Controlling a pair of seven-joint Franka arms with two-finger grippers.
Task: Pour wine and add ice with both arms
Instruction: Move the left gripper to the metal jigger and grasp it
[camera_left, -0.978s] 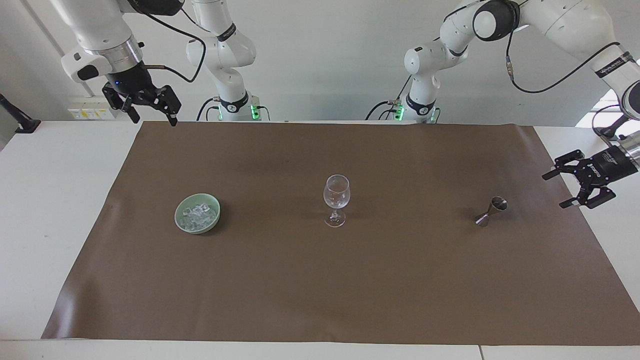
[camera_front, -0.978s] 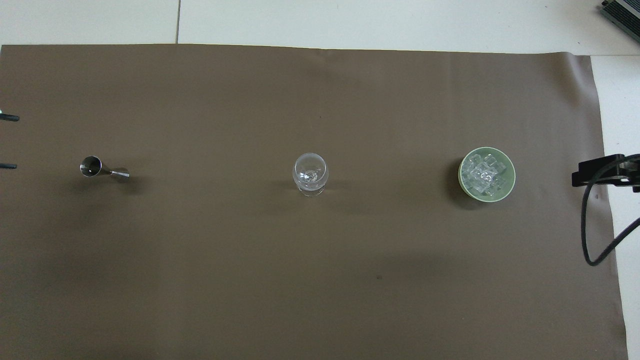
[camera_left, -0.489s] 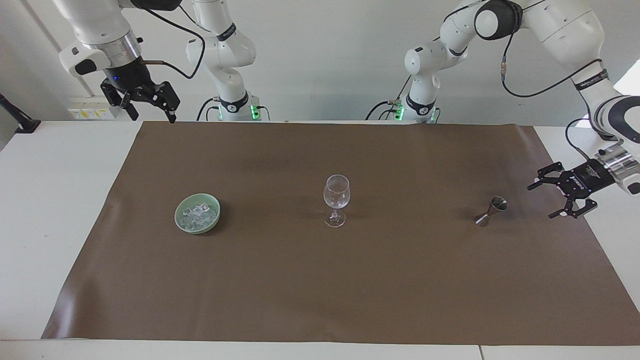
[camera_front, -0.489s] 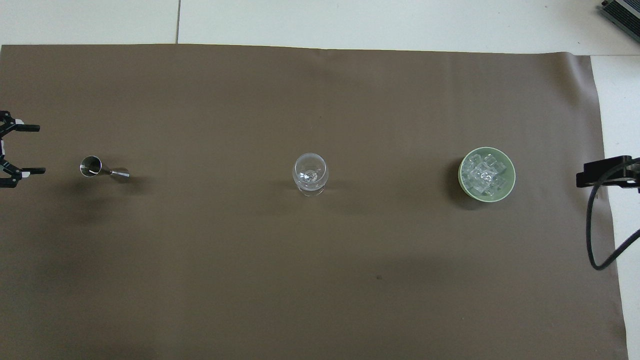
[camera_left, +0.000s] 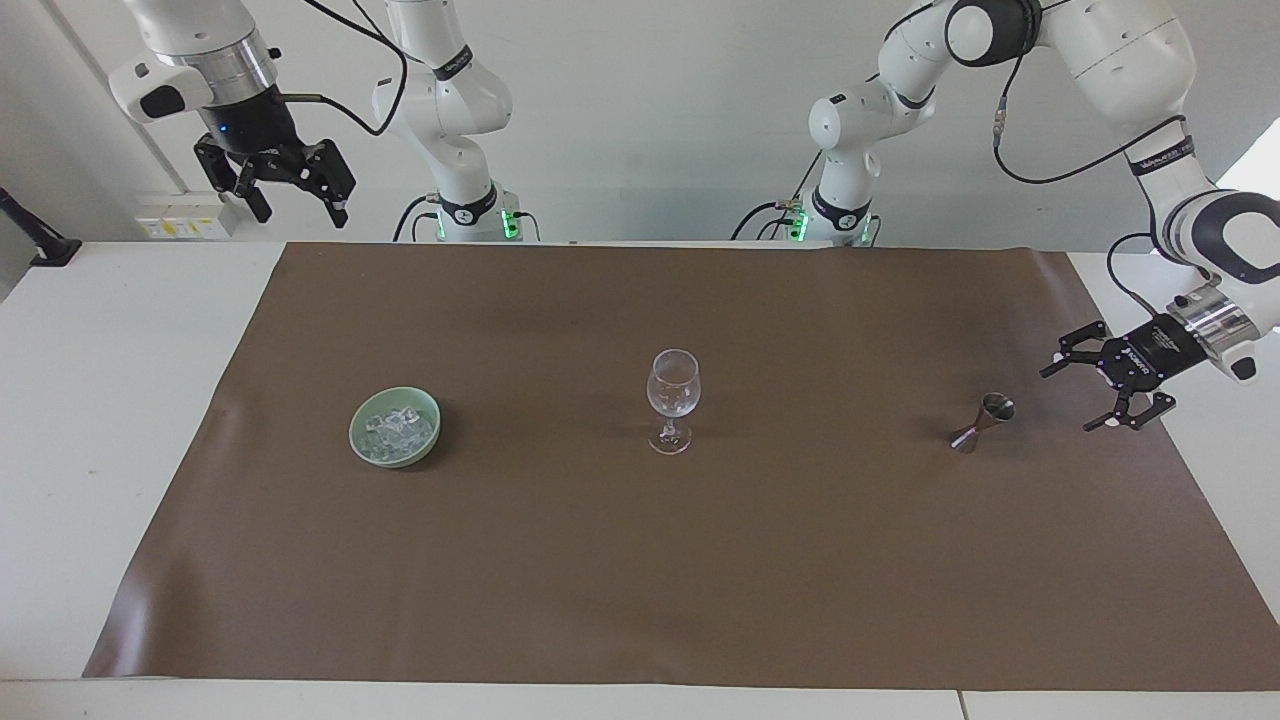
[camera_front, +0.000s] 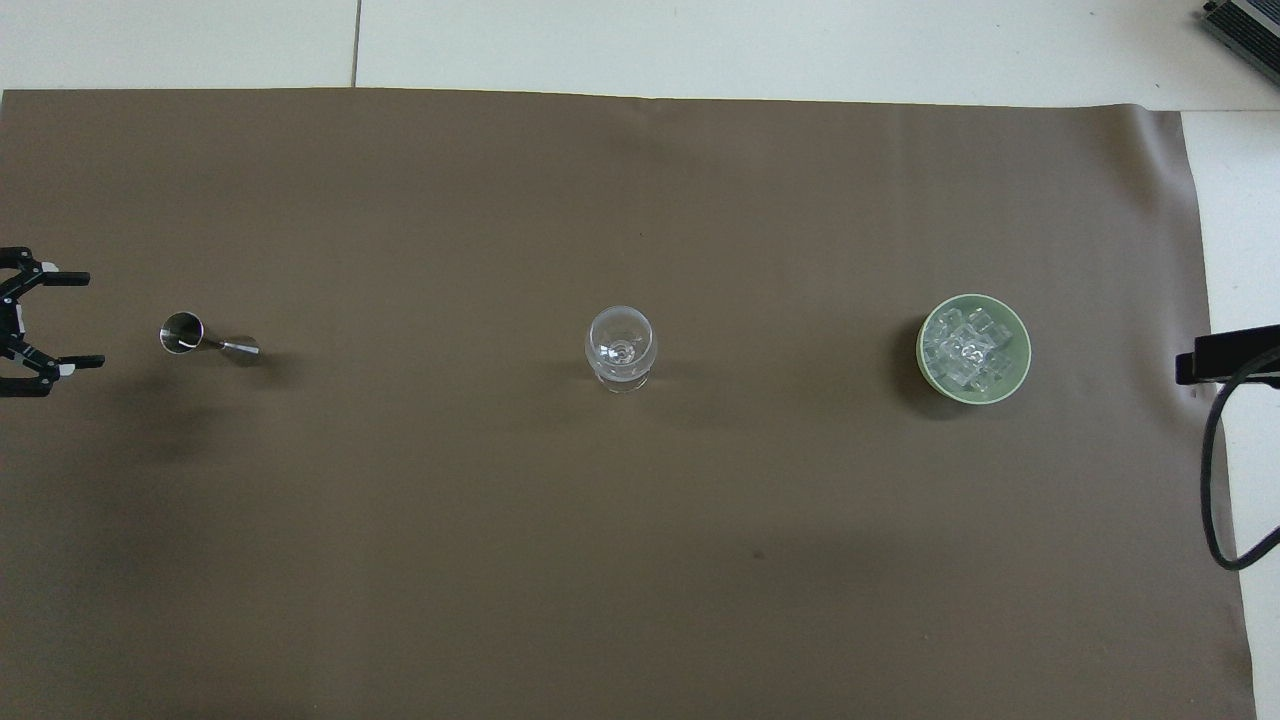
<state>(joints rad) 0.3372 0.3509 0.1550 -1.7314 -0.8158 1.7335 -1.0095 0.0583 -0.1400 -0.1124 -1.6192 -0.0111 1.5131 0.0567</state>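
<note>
Facing view: a brown mat covers a white table. Three things stand in a row across it, well apart. A pale green bowl holding the ice sits toward the right arm's end. An empty wine glass stands upright at the middle. A small metal jigger stands toward the left arm's end. The left gripper hangs low over the mat's edge, just beside the jigger, its fingers spread apart and pointing at it — nothing lies between them. The right gripper is raised high over the table's edge at the robots' end, fingers apart, holding nothing.

Overhead view: the ice fills the bowl, the glass is seen from above, and the jigger appears leaning. The left gripper shows its open fingers at the frame's edge beside the jigger. Of the right arm only a black part and a cable show.
</note>
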